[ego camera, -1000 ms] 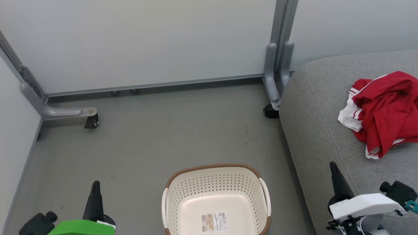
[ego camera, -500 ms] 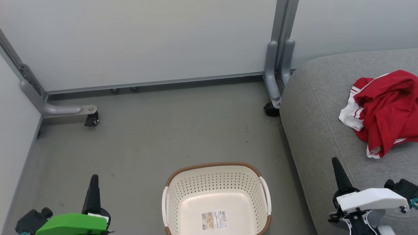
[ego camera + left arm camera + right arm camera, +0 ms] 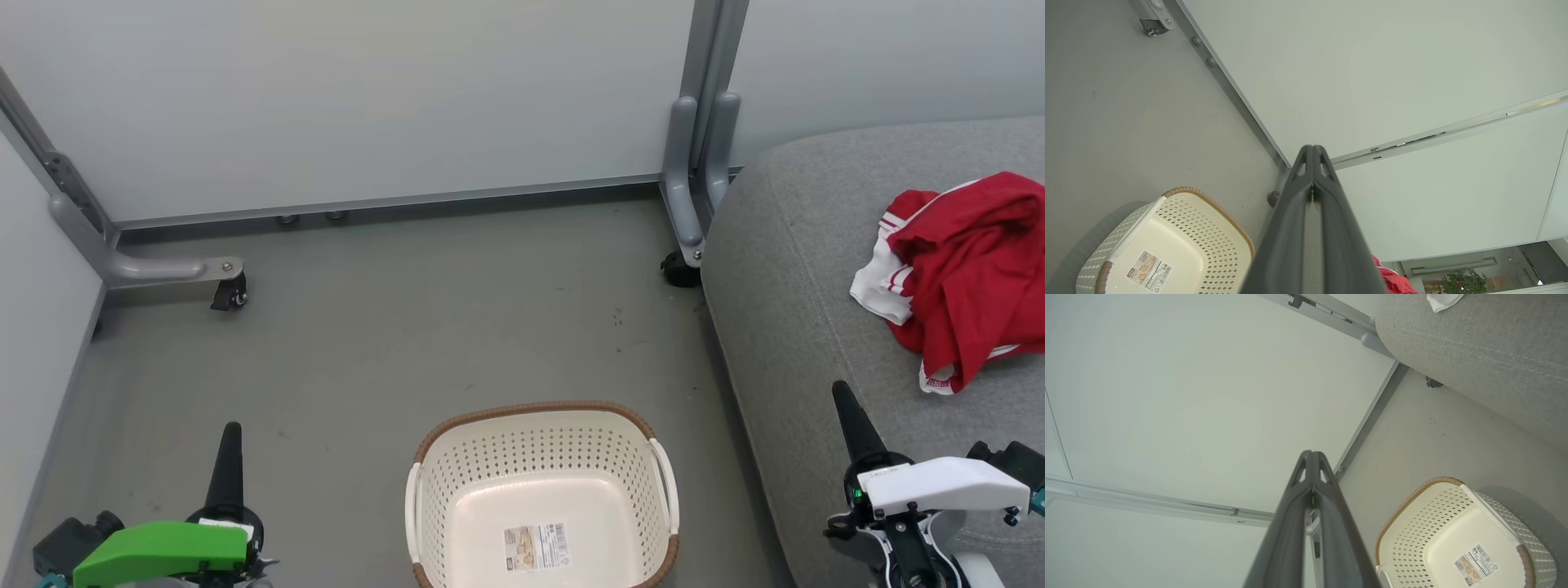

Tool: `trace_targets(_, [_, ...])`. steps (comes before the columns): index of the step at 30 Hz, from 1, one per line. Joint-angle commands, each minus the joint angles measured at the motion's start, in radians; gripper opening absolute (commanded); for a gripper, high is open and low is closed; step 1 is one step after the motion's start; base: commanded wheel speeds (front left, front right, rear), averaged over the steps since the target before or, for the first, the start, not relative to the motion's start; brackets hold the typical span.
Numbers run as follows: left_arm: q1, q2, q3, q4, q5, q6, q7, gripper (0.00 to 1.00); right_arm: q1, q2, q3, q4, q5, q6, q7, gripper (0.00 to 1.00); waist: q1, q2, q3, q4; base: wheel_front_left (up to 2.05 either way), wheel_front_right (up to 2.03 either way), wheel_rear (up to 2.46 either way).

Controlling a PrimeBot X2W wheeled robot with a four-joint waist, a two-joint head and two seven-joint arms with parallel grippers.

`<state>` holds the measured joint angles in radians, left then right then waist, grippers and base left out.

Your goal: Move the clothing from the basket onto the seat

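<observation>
Already, clothing point(image 3: 971, 269) on seat point(image 3: 796, 318) (left claw point(image 3: 231, 433), right claw point(image 3: 840, 394) both closed).

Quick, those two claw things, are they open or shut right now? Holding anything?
Left gripper: closed, holding nothing.
Right gripper: closed, holding nothing.

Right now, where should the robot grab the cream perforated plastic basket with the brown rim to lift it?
Probably the white side handle nearer the right gripper, from above. The cream perforated plastic basket stands upright and empty on the grey floor, and that bar stands off the wall, so a finger could slip behind it.
</observation>
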<state>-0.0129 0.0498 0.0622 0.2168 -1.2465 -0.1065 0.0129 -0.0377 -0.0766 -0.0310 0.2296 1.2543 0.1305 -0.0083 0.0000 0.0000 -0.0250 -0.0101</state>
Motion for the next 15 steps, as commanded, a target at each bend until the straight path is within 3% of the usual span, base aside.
trace_targets(1, [-0.031,0.009,0.006,-0.004,-0.026,-0.008,0.006,0.00,-0.022,-0.003,-0.006,-0.003,0.026,0.001,0.008,0.00,0.0000,0.0000,0.001,0.000,0.00,0.00,0.00])
trace_targets(15, [-0.056,0.009,0.021,0.007,-0.146,-0.014,0.039,0.00,-0.040,0.001,-0.025,0.003,0.149,0.001,0.042,0.00,0.0000,0.0000,0.009,0.003,0.00,0.00,0.00])
